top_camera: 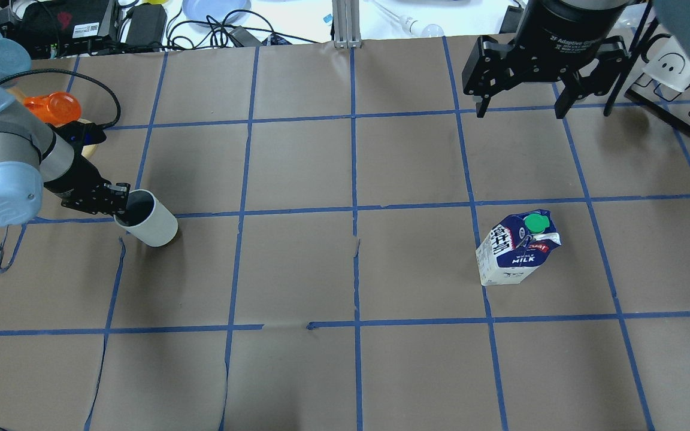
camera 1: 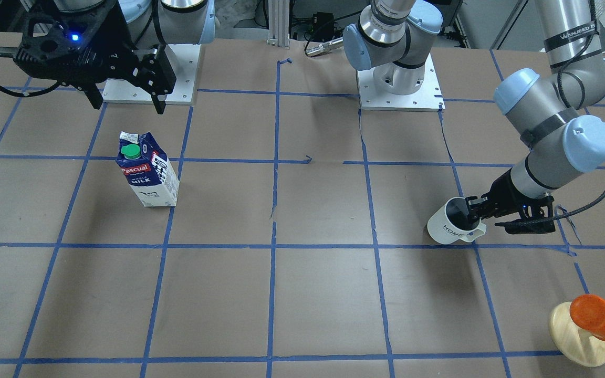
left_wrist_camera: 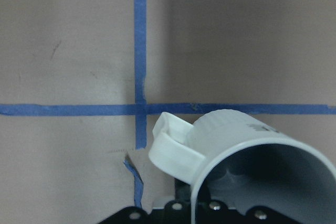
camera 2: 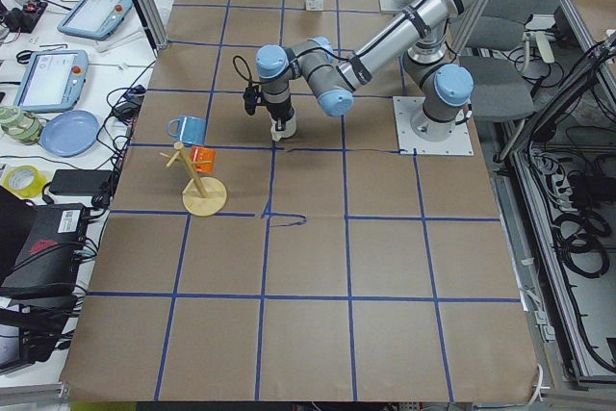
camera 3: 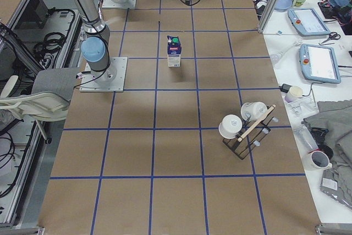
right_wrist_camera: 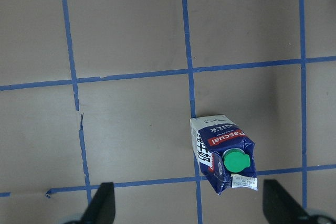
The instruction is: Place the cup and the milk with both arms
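Observation:
The cup (camera 1: pixel 447 226), a white mug marked "HOME", hangs tilted in my left gripper (camera 1: pixel 471 211), which is shut on its rim with one finger inside. It also shows in the overhead view (top_camera: pixel 150 224) and the left wrist view (left_wrist_camera: pixel 247 150), handle to the left. I cannot tell whether its base touches the table. The milk (camera 1: pixel 147 173), a blue and white carton with a green cap, stands upright on the other side (top_camera: pixel 516 248) (right_wrist_camera: pixel 223 153). My right gripper (camera 1: pixel 127 105) is open and empty, high above and behind the carton (top_camera: pixel 520 112).
An orange cup on a pale wooden stand (camera 1: pixel 594 323) and a blue mug (top_camera: pixel 3 57) sit beyond my left arm. A black rack with white mugs (top_camera: pixel 674 78) stands at the far right. The arm bases (camera 1: pixel 399 84) are at the table's robot side.

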Robot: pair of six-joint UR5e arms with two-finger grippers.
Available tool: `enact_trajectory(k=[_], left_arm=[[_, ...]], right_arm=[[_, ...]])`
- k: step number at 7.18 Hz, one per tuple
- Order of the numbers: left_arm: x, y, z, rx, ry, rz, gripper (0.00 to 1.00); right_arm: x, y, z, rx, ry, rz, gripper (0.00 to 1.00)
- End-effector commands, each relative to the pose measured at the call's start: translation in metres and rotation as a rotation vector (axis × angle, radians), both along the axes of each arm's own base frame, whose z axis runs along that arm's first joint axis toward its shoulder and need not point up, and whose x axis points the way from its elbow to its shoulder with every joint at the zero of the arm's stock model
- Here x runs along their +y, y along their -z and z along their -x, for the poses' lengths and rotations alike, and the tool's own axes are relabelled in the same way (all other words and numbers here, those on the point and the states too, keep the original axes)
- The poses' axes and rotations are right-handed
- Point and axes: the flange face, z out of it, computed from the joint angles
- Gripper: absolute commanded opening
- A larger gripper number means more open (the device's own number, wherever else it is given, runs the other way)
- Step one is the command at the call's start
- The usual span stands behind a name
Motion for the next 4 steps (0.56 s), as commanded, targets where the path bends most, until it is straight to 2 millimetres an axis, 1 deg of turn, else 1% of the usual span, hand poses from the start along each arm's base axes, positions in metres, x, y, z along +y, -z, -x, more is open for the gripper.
enact_trajectory(k=[1,2,3,4], left_arm=[[-0.012,-0.02,0.096,-0.018,-0.01,0.03,0.0],[-0.037,-0.047,0.171,-0.034,-0.045,0.092,0.0],[-0.059,-0.075,0.234,-0.03,-0.045,0.146,0.0],[-0.079,-0.091,0.265,-0.021,-0.044,0.164,0.0]], right_arm=[[0.0,0.001,0.001,0.001,-0.001,0.001,1.0],[0.0,0.001,0.0,0.001,0.0,0.001,1.0],[0.0,0.001,0.0,0.001,0.0,-0.001,1.0],[0.0,0.001,0.0,0.001,0.0,-0.001,1.0]])
